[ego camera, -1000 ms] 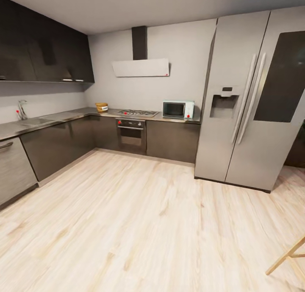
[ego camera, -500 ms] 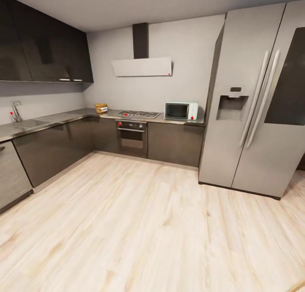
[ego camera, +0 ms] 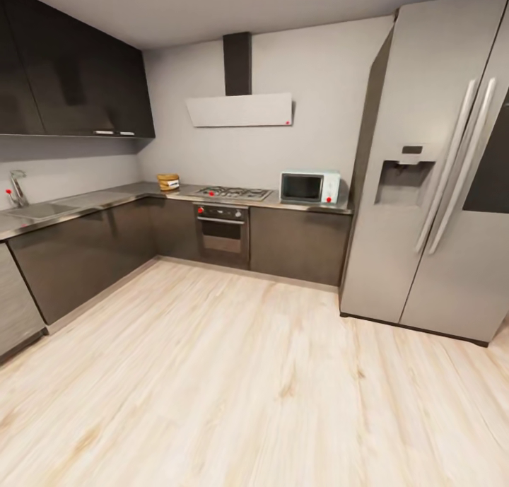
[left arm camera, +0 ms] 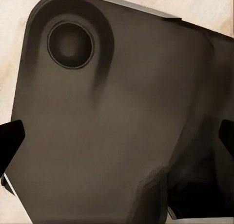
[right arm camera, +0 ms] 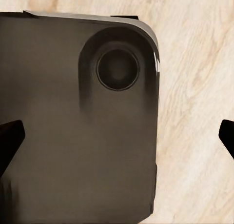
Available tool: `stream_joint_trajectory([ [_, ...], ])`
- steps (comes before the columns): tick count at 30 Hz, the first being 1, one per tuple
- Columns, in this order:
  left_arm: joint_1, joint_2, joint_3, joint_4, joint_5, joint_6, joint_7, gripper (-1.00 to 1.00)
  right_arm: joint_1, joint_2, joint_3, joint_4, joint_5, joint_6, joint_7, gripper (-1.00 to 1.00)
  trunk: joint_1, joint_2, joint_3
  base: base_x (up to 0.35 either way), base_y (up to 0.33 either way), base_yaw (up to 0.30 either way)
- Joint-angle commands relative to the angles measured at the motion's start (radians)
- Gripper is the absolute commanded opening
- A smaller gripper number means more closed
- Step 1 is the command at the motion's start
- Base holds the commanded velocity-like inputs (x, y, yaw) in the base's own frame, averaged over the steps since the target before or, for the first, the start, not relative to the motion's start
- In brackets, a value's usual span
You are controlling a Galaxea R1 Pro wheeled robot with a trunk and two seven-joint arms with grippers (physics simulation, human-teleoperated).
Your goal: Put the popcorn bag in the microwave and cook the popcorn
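popcorn bag (ego camera: 168, 182) sits far off on countertop (ego camera: 85, 203); both jaws spread wide, empty.

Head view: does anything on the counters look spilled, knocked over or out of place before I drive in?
Nothing stands out. The microwave sits square on the countertop with its door shut, beside the fridge. The popcorn bag stands upright in the corner left of the hob. No spill shows.

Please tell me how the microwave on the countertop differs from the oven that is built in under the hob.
The microwave is pale mint-blue; the oven is dark steel. The microwave stands on the countertop beside the fridge; the oven sits lower, among the cabinets. The microwave looks smaller than the oven. Both have a dark glass door, shut, and red marks.
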Motion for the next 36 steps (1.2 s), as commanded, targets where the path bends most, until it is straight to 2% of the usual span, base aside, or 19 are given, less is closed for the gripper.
stream_joint_trajectory([
  [1, 0.000, 0.000, 0.005, 0.001, 0.003, -0.002, -0.003, 1.00, 0.000, 0.000, -0.008, 0.001, 0.009, -0.005, -0.002, 1.00, 0.001, 0.000, -0.001, 0.328, 0.125, 0.000],
  [8, 0.000, 0.000, 0.005, 0.001, 0.002, 0.000, -0.003, 1.00, 0.000, 0.001, -0.009, 0.001, 0.005, -0.005, -0.002, 1.00, 0.001, 0.000, -0.001, 0.328, 0.128, -0.049],
  [36, 0.000, 0.000, 0.005, 0.001, 0.004, -0.002, -0.003, 1.00, 0.000, -0.001, -0.008, 0.001, 0.006, -0.004, -0.002, 1.00, 0.001, 0.000, -0.001, 0.328, 0.155, -0.229],
])
